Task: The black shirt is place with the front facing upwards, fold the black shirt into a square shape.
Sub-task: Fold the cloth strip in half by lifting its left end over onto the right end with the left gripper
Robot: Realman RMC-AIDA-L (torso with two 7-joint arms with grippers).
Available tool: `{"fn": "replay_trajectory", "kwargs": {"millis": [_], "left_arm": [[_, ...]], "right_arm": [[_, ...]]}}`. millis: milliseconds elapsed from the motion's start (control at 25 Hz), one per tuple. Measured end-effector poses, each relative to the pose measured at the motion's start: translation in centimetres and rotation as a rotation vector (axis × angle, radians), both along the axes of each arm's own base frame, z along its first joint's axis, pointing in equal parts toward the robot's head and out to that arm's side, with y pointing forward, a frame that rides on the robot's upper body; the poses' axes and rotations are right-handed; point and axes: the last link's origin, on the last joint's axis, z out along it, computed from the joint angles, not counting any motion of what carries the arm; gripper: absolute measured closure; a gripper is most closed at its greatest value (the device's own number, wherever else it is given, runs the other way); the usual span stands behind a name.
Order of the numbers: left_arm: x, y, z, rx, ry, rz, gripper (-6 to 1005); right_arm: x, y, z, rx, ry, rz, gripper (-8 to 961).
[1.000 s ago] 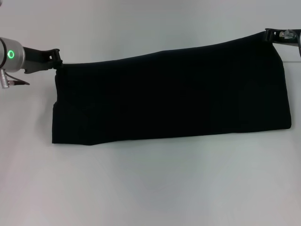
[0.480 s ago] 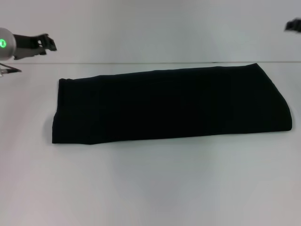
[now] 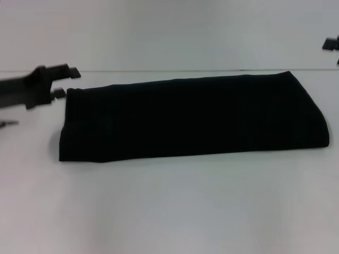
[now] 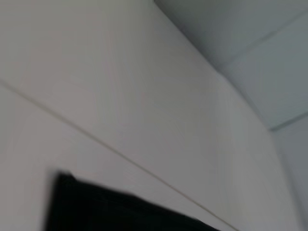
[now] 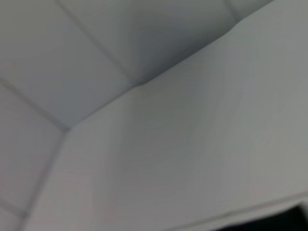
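Lengthwise, the black shirt (image 3: pixel 193 119) runs left-right

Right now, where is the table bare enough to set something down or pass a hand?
Bare table spans the near side below the black shirt. Tighter at the shirt's far-left corner, where the left gripper hovers; right gripper at the far right edge.

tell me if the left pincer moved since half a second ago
Yes. The left pincer has come up and inward, now beside the far left corner of the black shirt.

Black shirt (image 3: pixel 193 119) flat on table (image 3: pixel 169 206); left pincer (image 3: pixel 66 82) beside its left rear corner.
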Motion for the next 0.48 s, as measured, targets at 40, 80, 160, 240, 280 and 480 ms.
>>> {"fn": "replay_trajectory", "kwargs": {"millis": [40,80,160,240,280,480], "left_arm": [[-0.3,-1.2,-0.2,-0.02,-0.07,-0.013,322],[-0.5,-2.0,-0.3,-0.033,-0.112,-0.02,283],[-0.7,-3.9,-0.6,-0.079,-0.202,-0.037,220],[-1.0,-5.7,-1.1,-0.125,-0.275,-0.033,157],[-1.2,-6.2,-1.3,-0.137,-0.301,-0.017,126],[-3.1,-8.0,-3.0,-0.169,-0.383,0.149,158]], "right_arm": [[0.5,-1.1,-0.3,-0.017,0.047,0.019,213],[1.0,-2.6,-0.7,-0.033,0.112,0.042,178],[1.6,-4.5,-1.1,-0.047,0.196,0.072,107],[2.2,-6.1,-1.5,-0.045,0.272,0.095,36],[2.4,-6.6,-1.6,-0.039,0.291,0.098,33],[3.1,-7.2,-1.7,-0.03,0.297,0.087,19]]}}
